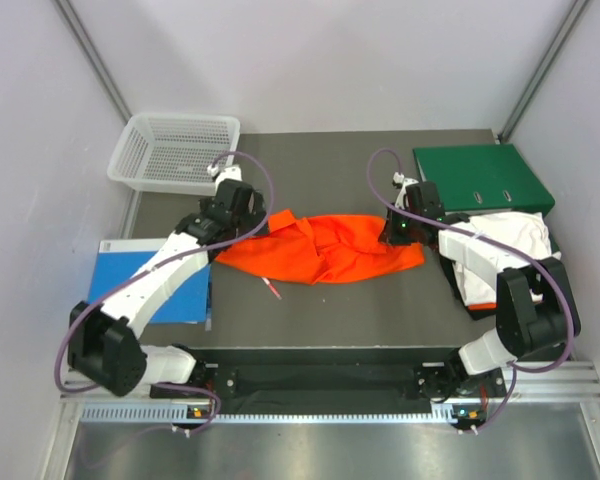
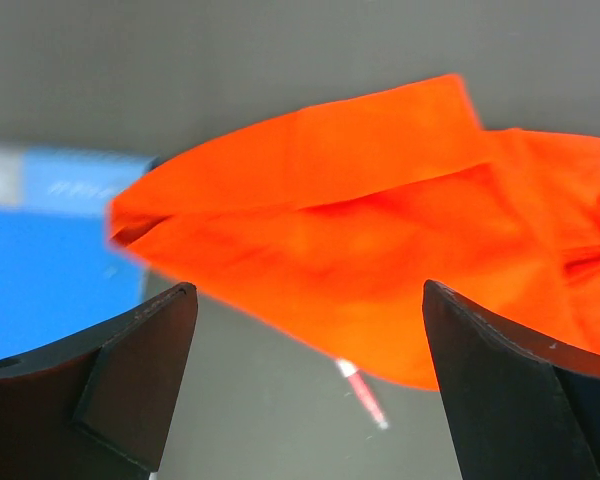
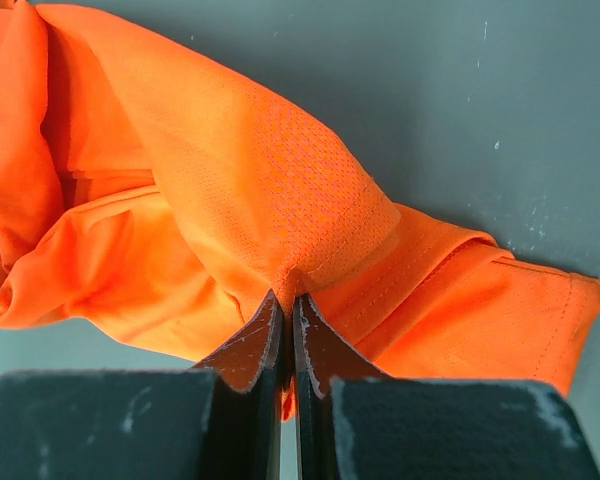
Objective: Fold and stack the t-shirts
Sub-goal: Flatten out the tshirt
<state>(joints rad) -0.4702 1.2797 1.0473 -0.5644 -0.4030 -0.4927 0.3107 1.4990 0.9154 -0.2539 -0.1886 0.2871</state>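
An orange shirt (image 1: 325,248) lies crumpled in a long heap at the middle of the table (image 1: 360,310), its length running from 9 to 3 o'clock. The left gripper (image 1: 252,222) is at the heap's 10 o'clock corner with its fingers wide apart and holding nothing. In the left wrist view the shirt (image 2: 380,230) lies beyond and between the two fingers (image 2: 130,370), clear of both, with its folded edge pointing to 9 o'clock. A thin red-and-white strip (image 2: 362,393) lies on the table just under the cloth's near edge, at 6 o'clock.

The right gripper (image 1: 395,238) is at the shirt's 3 o'clock end. Its fingers (image 3: 245,345) are pressed together on a pinched ridge of the orange cloth (image 3: 230,180), which fans out from the tips towards 12 and 9 o'clock, with a hemmed part lying flat at 3 o'clock.

A white shirt (image 1: 500,235) is heaped at the table's 3 o'clock side, just below a green binder (image 1: 480,175) at 1 o'clock. A white basket (image 1: 175,150) stands at 11 o'clock and a blue book (image 1: 140,280) lies at 8 o'clock
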